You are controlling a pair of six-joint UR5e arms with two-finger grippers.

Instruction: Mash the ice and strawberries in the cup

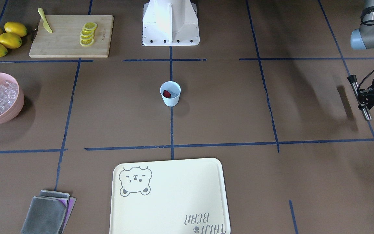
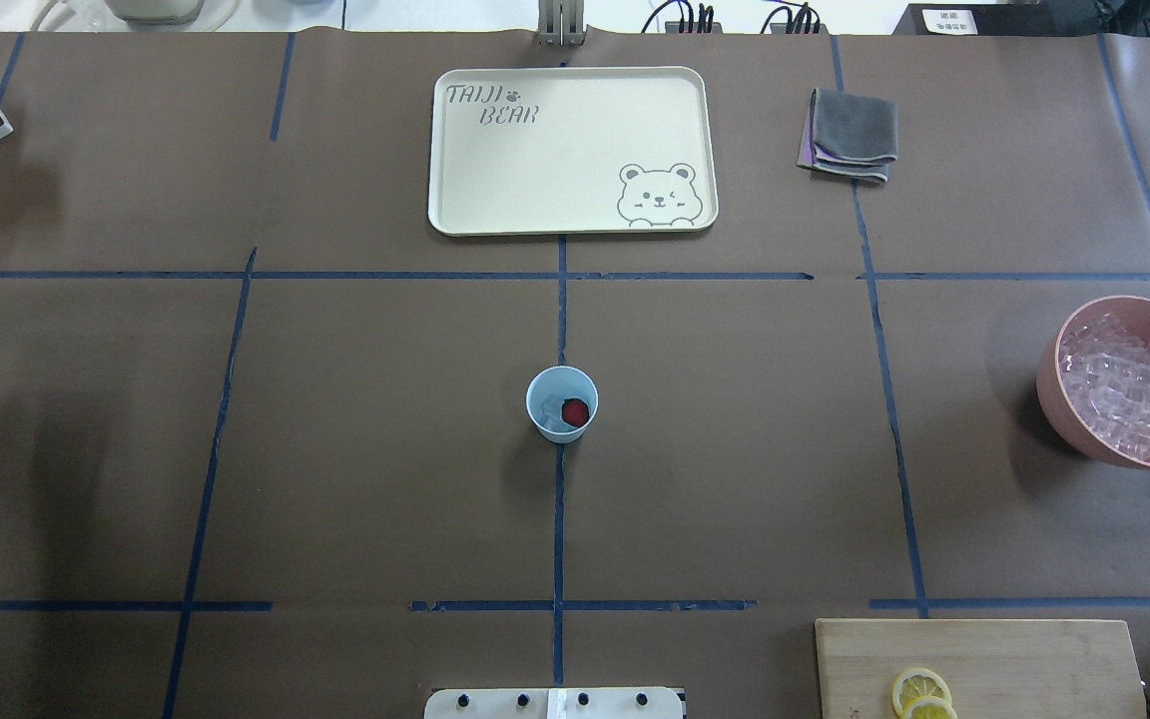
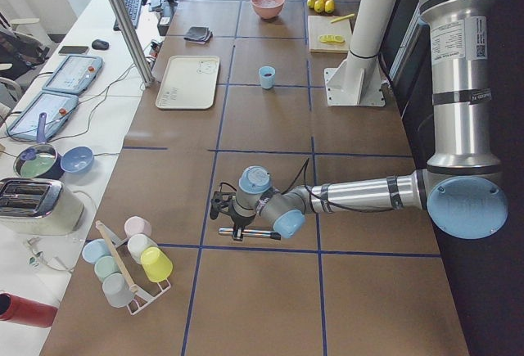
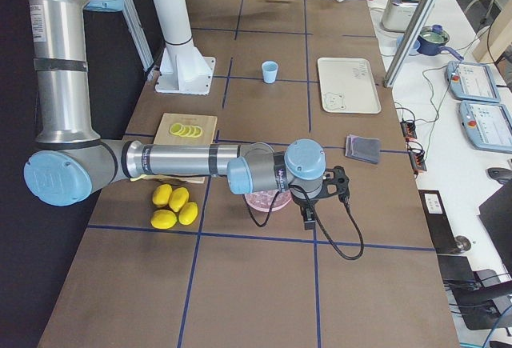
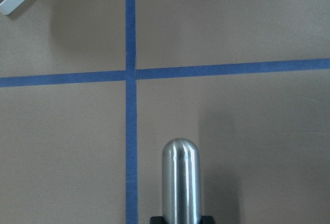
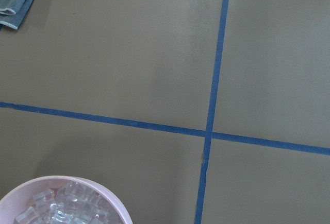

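Dead centre on the brown desk (image 2: 735, 449) sits the cup (image 2: 561, 404), a small pale blue plastic tumbler, tapered, smooth, upright. Inside: one dark red strawberry piece (image 2: 575, 411) beside glassy ice (image 2: 553, 422). Way off to the side, the left hand (image 1: 365, 97) is pinching a shiny metal rod (image 5: 179, 183) with a rounded tip. The right hand (image 4: 318, 200) hangs near the pink bowl (image 2: 1049, 384) of clear cubes (image 2: 1129, 399), can't tell if it's spread or pressed together.

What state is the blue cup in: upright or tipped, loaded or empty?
Upright and loaded: the cup stands mouth-up on the table, with the strawberry and clear ice inside. The left gripper holds a metal muddler far off.
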